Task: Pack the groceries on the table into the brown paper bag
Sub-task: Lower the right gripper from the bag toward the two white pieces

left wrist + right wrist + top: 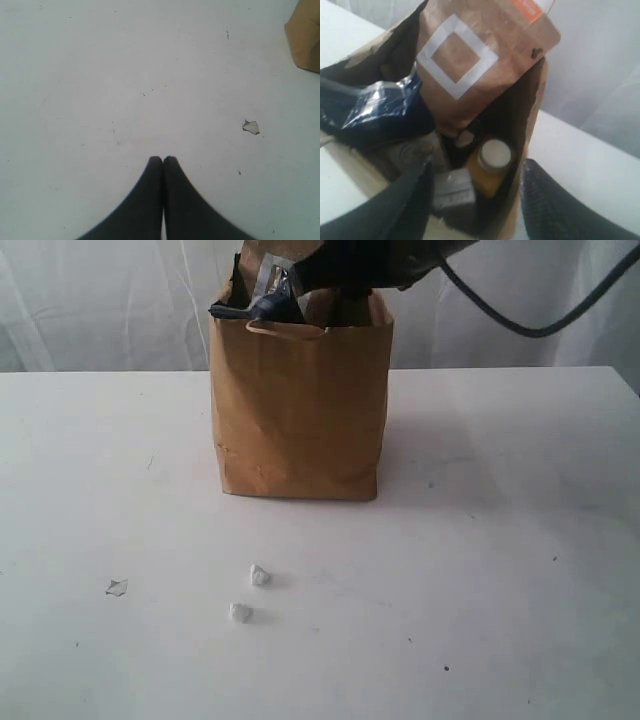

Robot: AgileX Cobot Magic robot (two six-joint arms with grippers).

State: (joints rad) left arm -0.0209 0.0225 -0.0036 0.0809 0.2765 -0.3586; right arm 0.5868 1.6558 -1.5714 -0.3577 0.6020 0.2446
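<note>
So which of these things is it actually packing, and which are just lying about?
Part of the job: paper bag, and in it the brown pouch, dark packet, yellow bottle.
Just lying about: two crumpled white bits and, and a small pale flake, on the table.

The brown paper bag (pixel 300 410) is matt, creased kraft paper. The worktop (pixel 500 540) looks smooth, matt white. The long dark packet (pixel 375 107) is glossy, crinkled plastic film; the brown pouch (pixel 470 65) matt and papery.
</note>
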